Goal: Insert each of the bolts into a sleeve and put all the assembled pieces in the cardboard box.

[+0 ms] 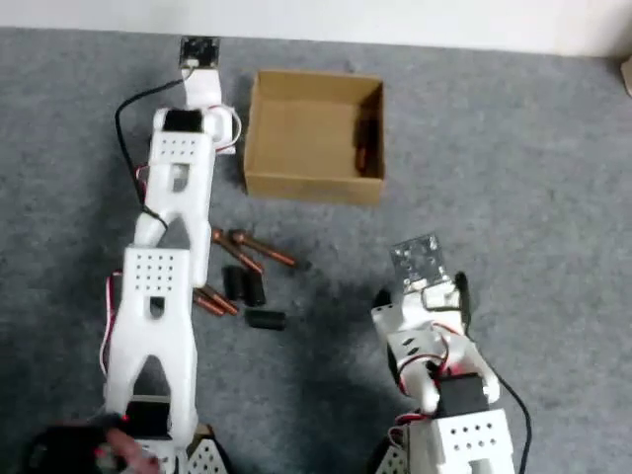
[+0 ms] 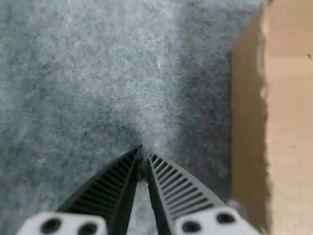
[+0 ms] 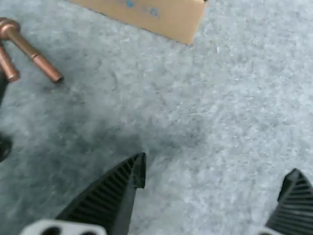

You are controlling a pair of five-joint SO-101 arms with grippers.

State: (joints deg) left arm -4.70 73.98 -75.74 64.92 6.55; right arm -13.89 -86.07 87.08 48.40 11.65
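Bolts (image 1: 265, 249), sleeves (image 1: 245, 284) loose on carpet, near cardboard box (image 1: 306, 186); one dark piece (image 1: 365, 146) lies inside. Your left gripper (image 2: 144, 159): closed, empty, beside box wall. Your right gripper (image 3: 215, 174): wide open near bolts. Likely between pairs; next your left gripper pushes the box to the right.

**Grey table covering** (image 1: 513, 197): rough, fuzzy, felt-like cloth, matt throughout.

**Brown cardboard box** (image 1: 311, 186): plain matt paperboard with smooth walls and a slightly uneven cut rim.

**Copper-coloured metal bolts** (image 3: 30, 48), lying near the box: smooth, with a dull sheen.

**Short black cylindrical sleeves** (image 1: 245, 284), just beyond the bolts from the box: matt; material not discernible.

**My white arm shells** (image 1: 168, 341): smooth hard plastic, perforated in places.

**My left gripper** (image 2: 145, 155) and **right gripper** (image 3: 216, 169): fingers (image 2: 117, 188) of black matt plastic, ribbed.
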